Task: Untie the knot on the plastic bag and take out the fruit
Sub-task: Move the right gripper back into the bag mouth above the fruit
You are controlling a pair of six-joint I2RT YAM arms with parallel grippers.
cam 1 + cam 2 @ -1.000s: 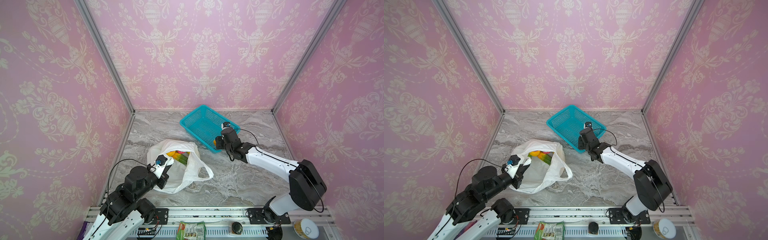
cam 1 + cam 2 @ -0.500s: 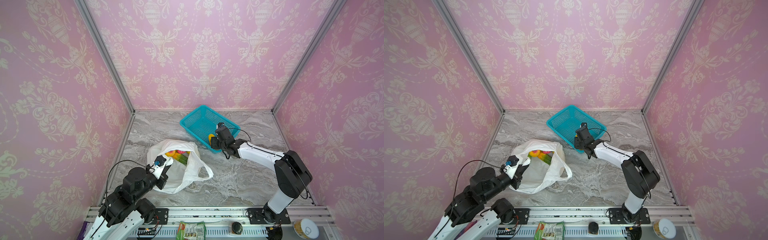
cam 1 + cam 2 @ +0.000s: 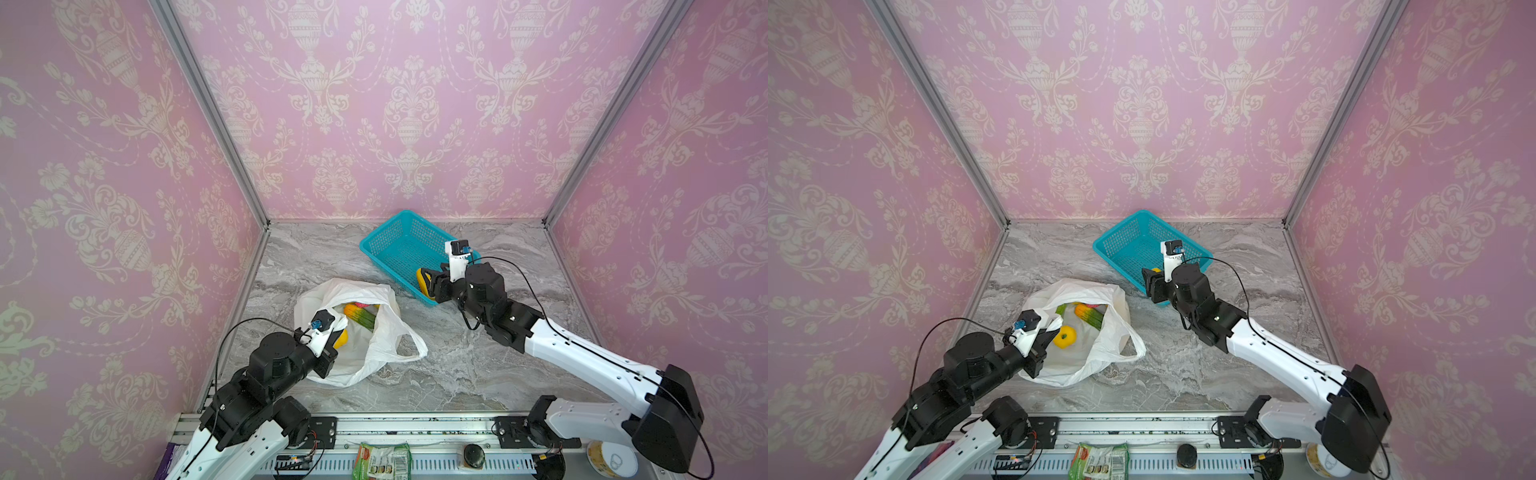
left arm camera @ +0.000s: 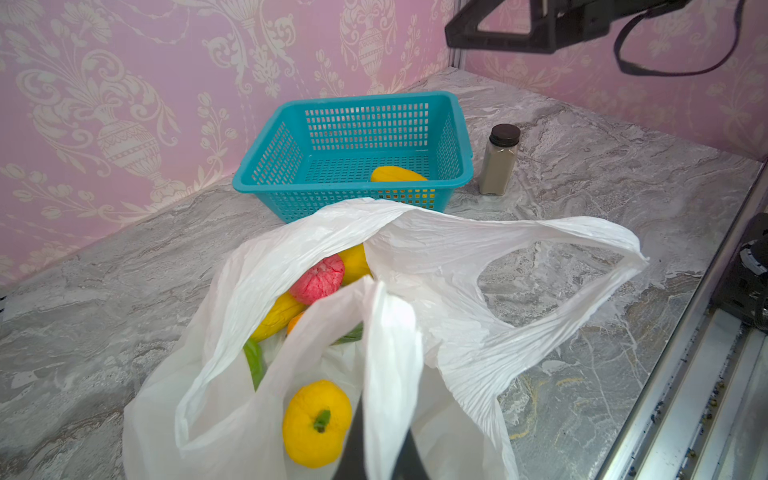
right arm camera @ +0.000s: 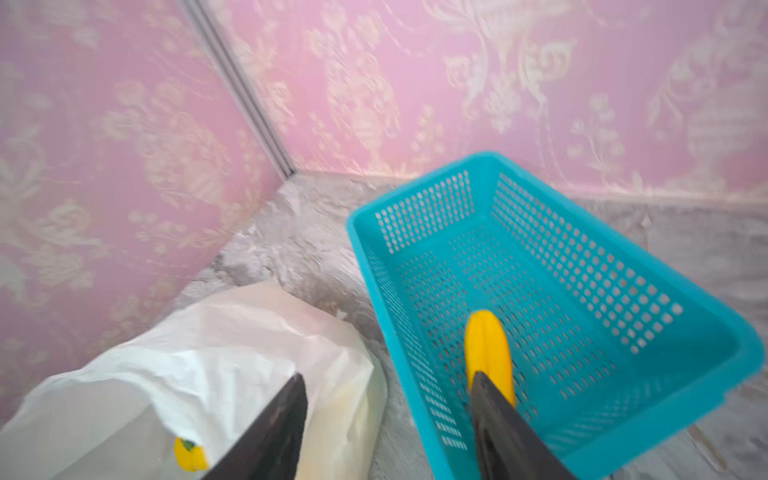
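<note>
The white plastic bag [image 3: 357, 365] [image 3: 1084, 368] lies at the table's front left with its mouth wide. The knot is out of view; one loop handle [image 4: 557, 266] hangs loose. My left gripper [image 4: 384, 440] is shut on the bag's near rim strap. Fruit shows inside the bag: a yellow apple [image 4: 316, 419], a pink-red ball [image 4: 318, 279] and a yellow piece [image 4: 276, 316]. My right gripper [image 5: 388, 376] [image 3: 434, 284] is open over the near corner of the teal basket [image 3: 390, 241]. One yellow fruit [image 5: 488, 345] [image 4: 397, 174] lies in the basket beside a fingertip.
A small dark-lidded jar [image 4: 498, 162] stands just beside the basket, hidden by my right arm in both top views. Pink walls close in on three sides. A green packet [image 3: 380, 459] and a tin [image 3: 611, 461] lie beyond the front rail.
My right gripper's jaws have spread wider and it has shifted slightly left over the basket's near corner, with the yellow fruit lying in the basket. The left gripper and bag have not moved.
</note>
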